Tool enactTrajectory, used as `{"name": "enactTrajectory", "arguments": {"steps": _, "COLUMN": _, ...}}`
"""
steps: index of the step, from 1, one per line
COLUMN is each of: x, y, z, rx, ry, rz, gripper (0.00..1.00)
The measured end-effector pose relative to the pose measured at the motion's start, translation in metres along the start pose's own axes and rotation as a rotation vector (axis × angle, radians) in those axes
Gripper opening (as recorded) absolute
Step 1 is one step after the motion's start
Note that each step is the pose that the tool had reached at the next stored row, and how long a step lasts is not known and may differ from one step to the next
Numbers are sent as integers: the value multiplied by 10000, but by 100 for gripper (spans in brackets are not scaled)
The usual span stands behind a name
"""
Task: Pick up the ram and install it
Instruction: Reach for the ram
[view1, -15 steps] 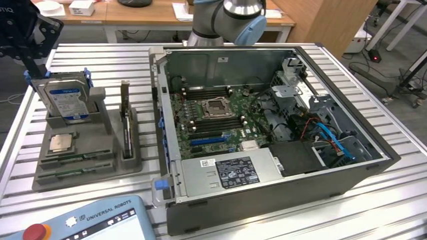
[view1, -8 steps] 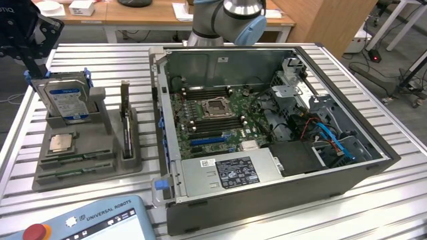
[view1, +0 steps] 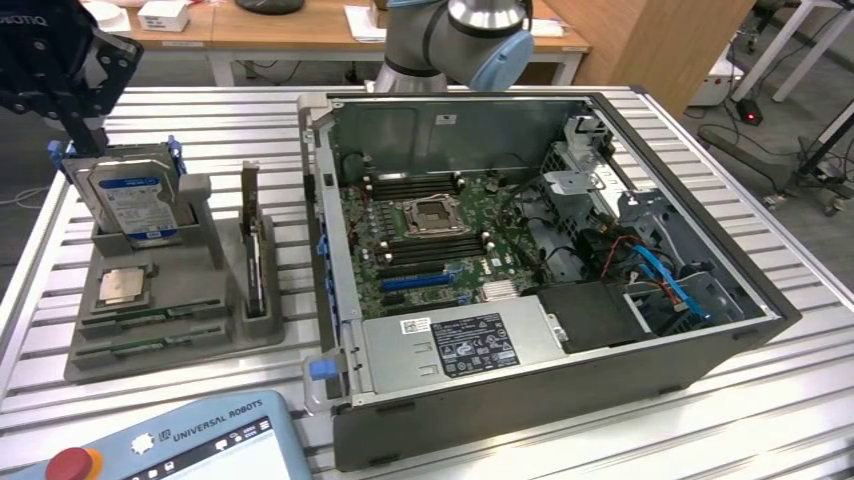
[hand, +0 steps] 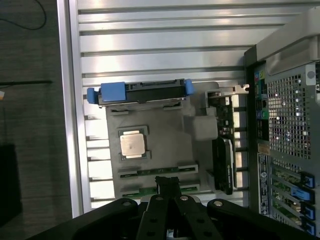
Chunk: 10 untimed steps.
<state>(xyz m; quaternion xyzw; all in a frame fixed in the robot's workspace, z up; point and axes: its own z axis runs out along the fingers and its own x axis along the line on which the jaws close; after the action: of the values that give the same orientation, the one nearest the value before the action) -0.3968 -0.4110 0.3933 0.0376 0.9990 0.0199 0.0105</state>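
Gripper (hand: 167, 182): black jaws are pressing together with nothing between them; it is hanging over the grey holder's ram end in the wrist view, and showing high at the exterior view's left (view1: 83, 140).
Ram (hand: 145, 172): two green sticks are standing on edge in side-by-side slots of the grey holder (view1: 200, 345), beside the processor; neither is being gripped (view1: 158, 316).
Processor (hand: 132, 143): square silver chip is sitting in its recess mid-holder.
Hard drive (view1: 134, 200): is standing on edge in a blue-tabbed caddy at the holder's far end.
Expansion card (view1: 251, 240): dark, is standing on edge in the holder's side nearest the computer case.
Computer case (view1: 694, 345): is lying open on the slatted table (view1: 787, 410), motherboard (view1: 427, 230) exposed.
Teach pendant (view1: 174, 440): is resting at the table's near edge.
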Motion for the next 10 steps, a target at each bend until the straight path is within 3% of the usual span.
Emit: {"name": "enactTrajectory", "arguments": {"steps": 10, "x": -78, "y": -6, "z": 1, "rx": 1, "ry": 0, "rz": -1, "gripper": 10}}
